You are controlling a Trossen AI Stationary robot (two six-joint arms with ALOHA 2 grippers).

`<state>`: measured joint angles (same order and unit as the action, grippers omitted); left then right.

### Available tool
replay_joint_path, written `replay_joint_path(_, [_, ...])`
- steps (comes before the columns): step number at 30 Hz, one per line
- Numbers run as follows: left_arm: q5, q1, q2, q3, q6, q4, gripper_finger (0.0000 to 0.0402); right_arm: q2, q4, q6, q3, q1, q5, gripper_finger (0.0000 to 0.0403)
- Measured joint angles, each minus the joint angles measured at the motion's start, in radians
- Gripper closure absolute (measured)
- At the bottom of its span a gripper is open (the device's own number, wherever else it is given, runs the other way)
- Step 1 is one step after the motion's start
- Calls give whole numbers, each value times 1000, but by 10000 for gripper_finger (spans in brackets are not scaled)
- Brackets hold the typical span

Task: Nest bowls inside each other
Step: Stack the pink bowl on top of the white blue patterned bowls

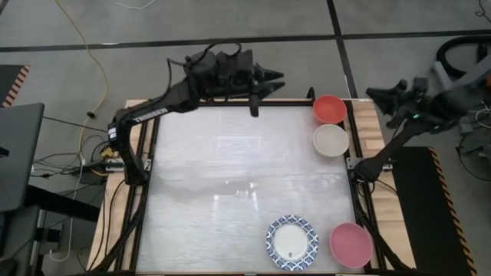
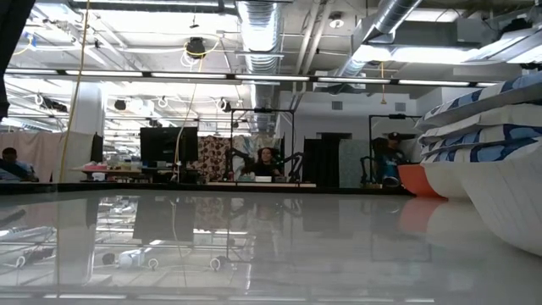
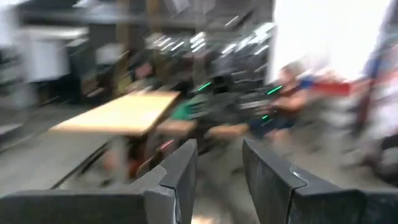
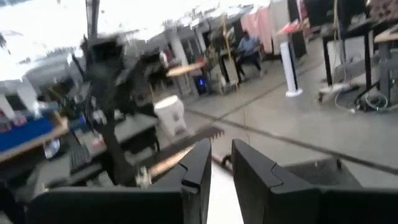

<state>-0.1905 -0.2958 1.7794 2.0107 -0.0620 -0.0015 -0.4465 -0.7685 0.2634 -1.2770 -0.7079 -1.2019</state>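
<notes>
Table: pale glossy top in a dark frame, seen from above.

Left gripper: raised over the far edge of the table, left of the red bowl, pointing toward it. In its own wrist view the 2 fingers stand apart with a clear gap and nothing between them.

Blue-rimmed bowl stack: near edge of the table, right of centre; white inside, blue patterned rim. The low view shows several nested bowls in layers at its right edge; exact count cannot be told.

Red bowl: far right corner of the table, upright.

Cream-white bowl: just beside the red bowl, on its near side, touching or almost so.

Pink bowl: near right corner, just beside the blue-rimmed stack.

Right gripper: off the table, beyond its far right corner. Fingers narrowly parted, holding nothing.
</notes>
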Motion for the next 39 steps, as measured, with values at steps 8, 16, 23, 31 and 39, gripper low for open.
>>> replay_joint_path(8, [350,-16,-5,115,104,-686,282,-101,321,-146,90,-43,-11,316])
replay_joint_path(16, [159,89,-3,-73,-92,-922,282,-162,983,-716,89,-25,-50,316])
replay_joint_path(23, [202,313,-2,-180,-145,-562,282,-62,864,-666,84,-58,-224,316])
replay_joint_path(31, [330,409,-19,-15,-165,-216,282,50,179,4,89,-109,-371,316])
replay_joint_path(39, [530,346,-20,236,-6,-540,282,80,-260,621,198,-109,-197,316])
